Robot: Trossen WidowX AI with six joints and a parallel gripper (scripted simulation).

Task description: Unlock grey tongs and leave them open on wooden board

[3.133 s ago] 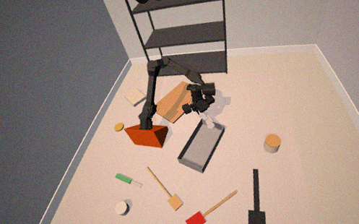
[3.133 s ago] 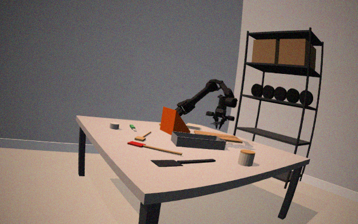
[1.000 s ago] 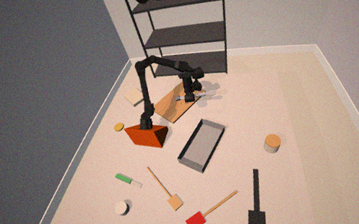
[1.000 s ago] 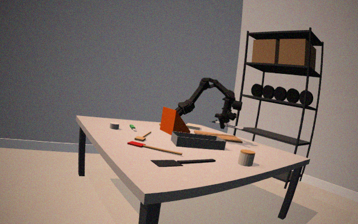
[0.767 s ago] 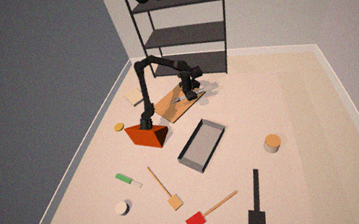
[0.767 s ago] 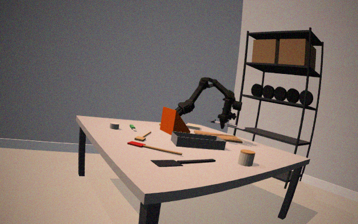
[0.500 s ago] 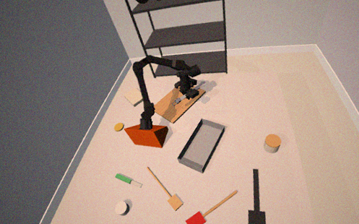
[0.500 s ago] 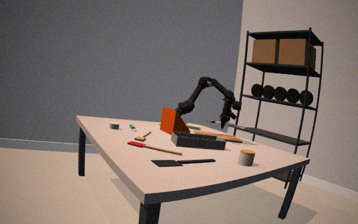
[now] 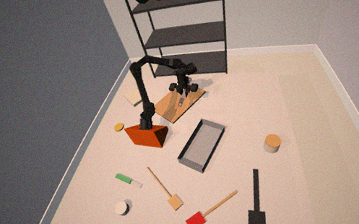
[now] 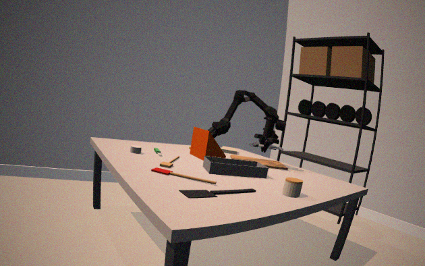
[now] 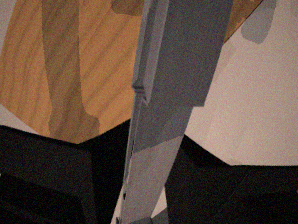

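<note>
The grey tongs (image 9: 181,102) (image 10: 255,144) (image 11: 172,75) are off the table, held above the wooden board (image 9: 164,109) (image 10: 243,158) (image 11: 25,65). My gripper (image 9: 184,93) (image 10: 265,148) (image 11: 150,125) points down and is shut on them. In the exterior view the tongs lie nearly level across the fingers, with a gap between them and the board. In the wrist view their long flat side fills the middle. Whether their arms are locked or spread is hard to tell. The roasting tin (image 9: 190,165) (image 10: 236,170) stands beside the board with nothing across it.
An orange wedge (image 9: 147,137) (image 10: 200,143) stands at the arm's base. A lidded jar (image 9: 272,145) (image 10: 292,188) is to the right of the tin. A pale slab (image 9: 134,97) lies near the board. A shelf rack (image 9: 185,34) (image 10: 328,81) stands behind the table.
</note>
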